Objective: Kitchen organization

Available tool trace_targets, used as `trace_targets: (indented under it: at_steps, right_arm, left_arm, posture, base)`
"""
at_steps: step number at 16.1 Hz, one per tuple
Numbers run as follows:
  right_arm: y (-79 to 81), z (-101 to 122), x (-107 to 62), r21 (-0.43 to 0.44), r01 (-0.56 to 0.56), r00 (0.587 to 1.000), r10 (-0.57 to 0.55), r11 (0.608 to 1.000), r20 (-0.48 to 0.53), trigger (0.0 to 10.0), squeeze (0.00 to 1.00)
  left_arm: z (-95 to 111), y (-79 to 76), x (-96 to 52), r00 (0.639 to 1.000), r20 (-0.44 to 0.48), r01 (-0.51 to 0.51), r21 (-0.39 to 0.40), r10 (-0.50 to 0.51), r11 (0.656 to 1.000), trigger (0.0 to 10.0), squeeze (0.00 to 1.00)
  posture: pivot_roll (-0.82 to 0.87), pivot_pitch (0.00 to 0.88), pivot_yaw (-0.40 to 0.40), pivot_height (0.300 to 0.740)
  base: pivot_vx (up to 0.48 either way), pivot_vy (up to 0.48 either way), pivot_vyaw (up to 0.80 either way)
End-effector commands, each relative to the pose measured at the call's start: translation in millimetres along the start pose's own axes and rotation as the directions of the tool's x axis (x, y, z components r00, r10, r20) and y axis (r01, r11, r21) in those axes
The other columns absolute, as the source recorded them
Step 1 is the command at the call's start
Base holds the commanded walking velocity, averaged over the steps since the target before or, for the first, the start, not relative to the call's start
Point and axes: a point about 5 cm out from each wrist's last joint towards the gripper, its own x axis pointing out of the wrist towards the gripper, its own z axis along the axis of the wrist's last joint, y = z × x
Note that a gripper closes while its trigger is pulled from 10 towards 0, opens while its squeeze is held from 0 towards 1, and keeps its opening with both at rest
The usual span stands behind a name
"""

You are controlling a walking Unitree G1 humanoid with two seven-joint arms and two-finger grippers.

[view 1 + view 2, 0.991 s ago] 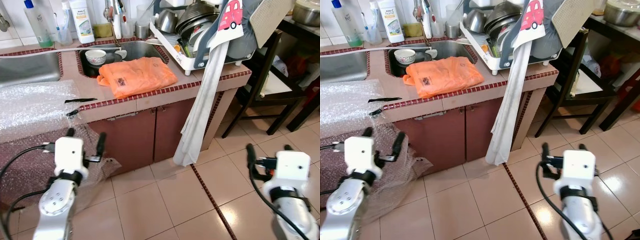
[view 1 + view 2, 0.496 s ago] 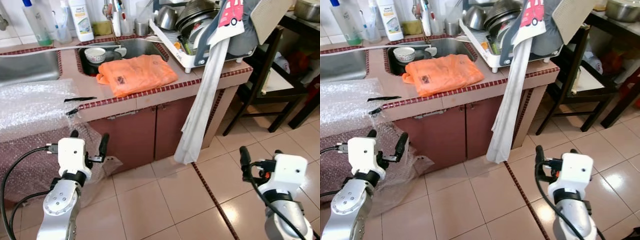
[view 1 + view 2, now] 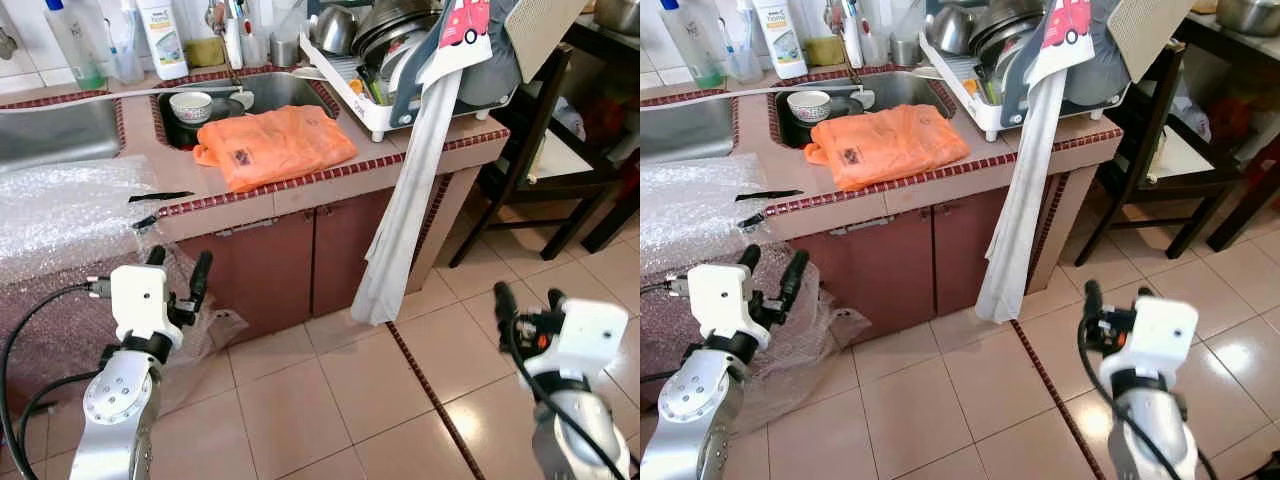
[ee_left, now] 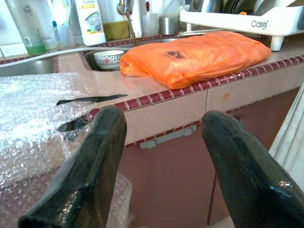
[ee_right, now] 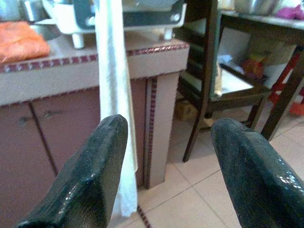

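An orange plastic bag (image 3: 275, 146) lies flat on the tiled counter (image 3: 420, 150), in front of the steel sink (image 3: 265, 96). A small patterned bowl (image 3: 190, 106) sits in that sink. A white dish rack (image 3: 400, 70) full of pots stands at the counter's right end, and a long white cloth (image 3: 405, 220) hangs from it down to the floor. My left gripper (image 3: 178, 273) is open and empty, low in front of the cabinet. My right gripper (image 3: 526, 301) is open and empty over the floor tiles, to the right of the cloth.
Bubble wrap (image 3: 70, 205) covers the counter's left part and drapes down its front. Bottles of detergent (image 3: 162, 38) stand behind the sink. A dark wooden chair (image 3: 545, 150) and a table stand at the right. Brown cabinet doors (image 3: 290, 270) face me.
The counter sits nearly where it was in the picture, so the camera has barely shifted. Both grippers stay open and low; the right one has drifted a little rightward.
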Motion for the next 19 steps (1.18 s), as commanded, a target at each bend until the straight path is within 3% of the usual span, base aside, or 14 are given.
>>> trace_targets:
  at_steps: [1,2,4,6,9,12,16,19]
  right_arm:
    - [-7.4,-1.7,0.4,0.005,0.044,0.999,-0.044,0.999,-0.016,10.0,1.00]
    - [-6.6,-2.3,0.4,0.002,0.038,0.999,-0.038,0.999,-0.021,10.0,1.00]
    - [-1.4,-0.8,-1.1,0.027,-0.014,1.000,0.014,1.000,-0.007,10.0,1.00]
    - [-4.5,-6.8,-4.8,-0.023,0.016,0.999,-0.017,1.000,-0.046,10.0,1.00]
    - [-4.4,-12.9,-9.7,0.021,0.028,0.994,-0.026,0.999,-0.106,10.0,1.00]
    - [-5.8,-15.7,-11.1,-0.011,0.011,0.992,-0.012,1.000,-0.128,10.0,1.00]
    - [4.2,-11.4,-7.3,-0.075,-0.144,0.987,0.137,0.987,-0.089,10.0,1.00]
    - [-19.0,-6.5,-9.7,-0.139,-0.151,0.986,0.140,0.979,-0.086,10.0,1.00]
  left_arm:
    - [-5.9,-0.9,-1.5,0.999,-0.031,-0.010,0.007,0.011,1.000,10.0,0.14]
    - [-7.6,-0.6,-2.0,0.999,-0.036,-0.022,-0.005,0.021,1.000,10.0,1.00]
    - [-11.8,2.1,-2.4,0.997,-0.056,-0.053,-0.036,0.051,0.998,10.0,1.00]
    - [-17.7,4.8,-4.6,0.993,-0.088,-0.082,-0.040,0.078,0.996,10.0,1.00]
    - [-18.1,4.3,-3.5,0.993,-0.086,-0.080,-0.036,0.077,0.996,10.0,1.00]
    - [-20.8,1.7,-3.3,0.994,-0.090,-0.066,-0.044,0.062,0.997,10.0,1.00]
    - [-19.8,-0.9,0.5,0.996,-0.088,-0.034,-0.055,0.029,0.998,10.0,1.00]
    - [-24.5,0.9,-8.2,0.993,-0.114,0.026,-0.050,-0.032,0.998,10.0,1.00]
  posture:
    - [-0.04,0.124,-0.007,0.740]
    - [-0.04,0.122,-0.010,0.740]
    - [-0.04,0.123,-0.018,0.740]
    - [-0.04,0.121,-0.029,0.740]
    - [-0.05,0.125,-0.053,0.740]
    - [-0.07,0.119,-0.072,0.740]
    - [-0.04,0.120,-0.022,0.740]
    - [-0.04,0.121,-0.014,0.740]
  base:
    - [0.000,0.000,0.00]
    - [0.000,0.000,0.00]
    - [0.000,0.000,0.00]
    - [0.000,0.000,0.00]
    - [0.000,0.000,0.00]
    - [0.000,0.000,0.00]
    - [0.000,0.000,0.00]
    - [0.000,0.000,0.00]
